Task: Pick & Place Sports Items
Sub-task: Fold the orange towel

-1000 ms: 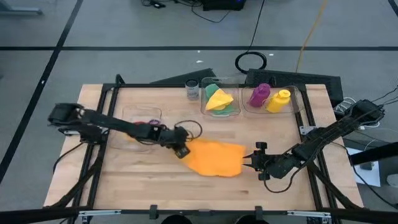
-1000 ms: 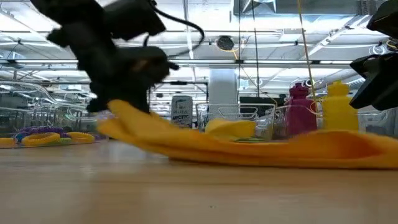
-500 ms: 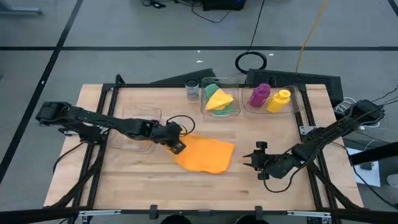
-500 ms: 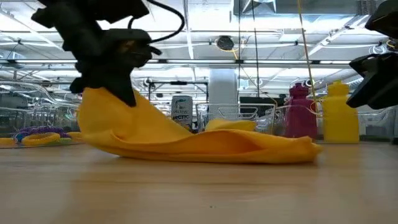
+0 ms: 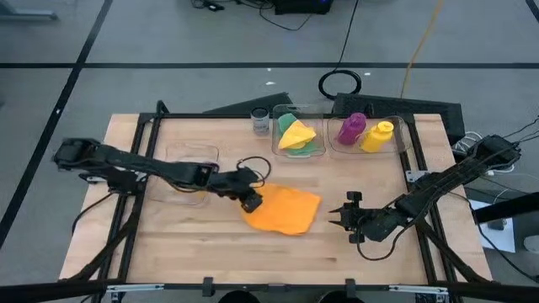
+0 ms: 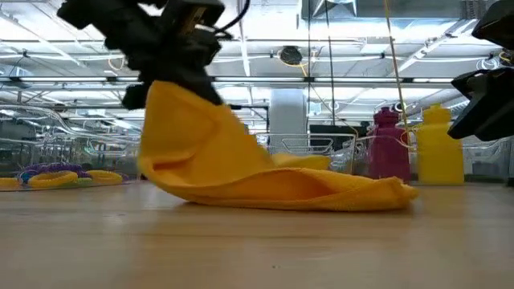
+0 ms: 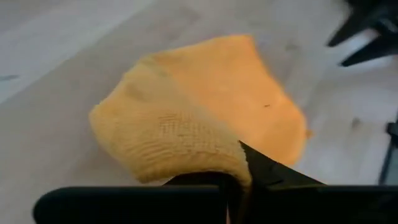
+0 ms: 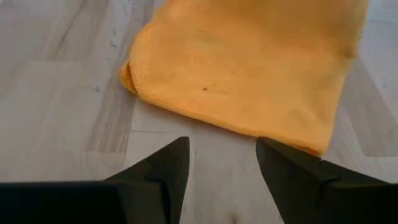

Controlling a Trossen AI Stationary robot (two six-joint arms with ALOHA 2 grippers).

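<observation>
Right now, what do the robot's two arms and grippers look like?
Both arms are dark, slim and jointed. The left gripper is black, with a thin black cable looping above it. The right gripper is black too, and its two dark fingers taper to wedge-shaped tips. No markings are visible.

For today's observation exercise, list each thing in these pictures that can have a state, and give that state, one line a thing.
Orange cloth: one edge lifted, rest on the table.
Left gripper: shut on the orange cloth.
Right gripper: open, empty, beside the cloth.
Purple bottle: in clear box.
Yellow bottle: in the same box.
Yellow and green cloths: in a box.
</observation>
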